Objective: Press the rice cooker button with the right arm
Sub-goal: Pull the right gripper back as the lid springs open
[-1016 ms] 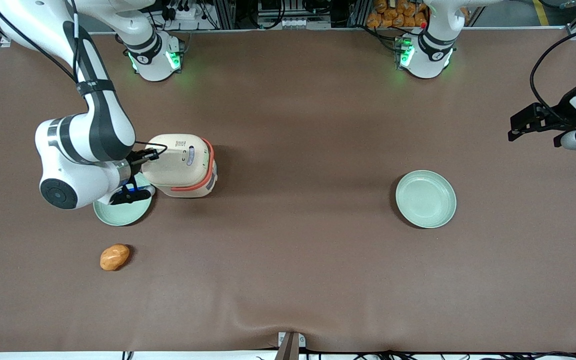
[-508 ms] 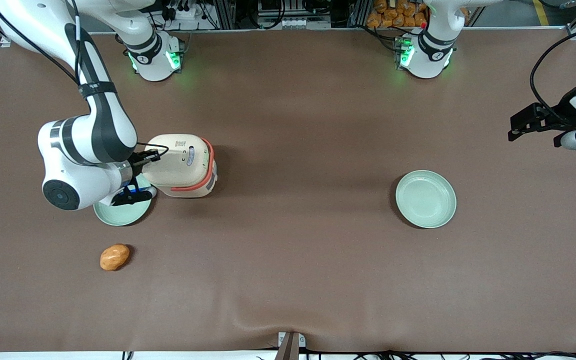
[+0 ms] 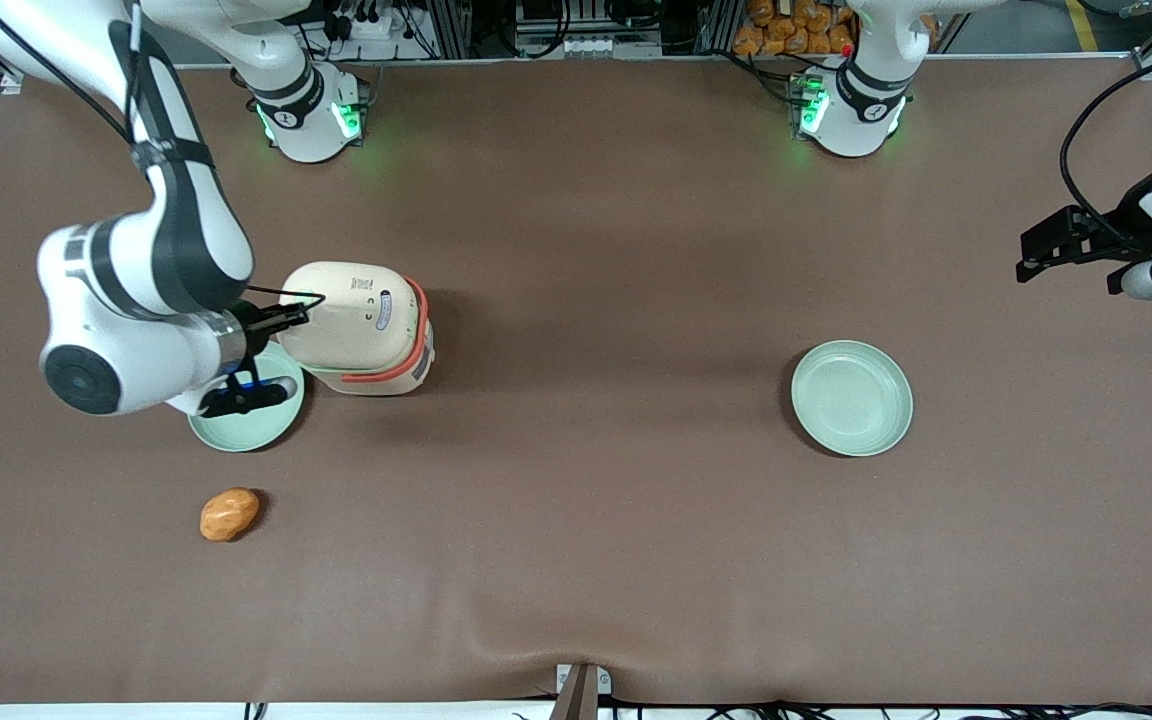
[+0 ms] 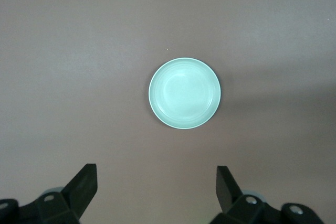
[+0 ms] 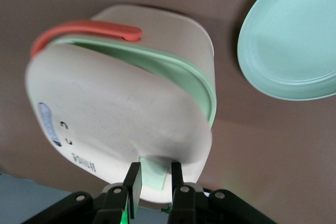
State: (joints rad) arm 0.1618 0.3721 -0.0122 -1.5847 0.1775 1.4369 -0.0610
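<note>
Standing on the brown surface (image 3: 576, 300) toward the working arm's end, the rice cooker (image 3: 361, 330) is the landmark in the front view: its cream lid is tipped up, showing a pale green rim under it, and its orange-red handle band curves around the side facing the parked arm's end. The right arm (image 3: 151, 260) reaches in beside the cooker, and its end effector (image 3: 288, 318) draws back from the lid's edge. A pale green plate (image 3: 246, 415) lies just beside the cooker, partly under the wrist; an orange lump (image 3: 229, 514) lies nearer the camera than the cooker; a second plate (image 3: 851, 398) sits well apart toward the parked arm's end. In the right wrist view, the end effector (image 5: 155, 178) has its fingers (image 5: 133, 179) slightly spread, flanking the button (image 5: 155, 170) at the lifted lid's edge.
</note>
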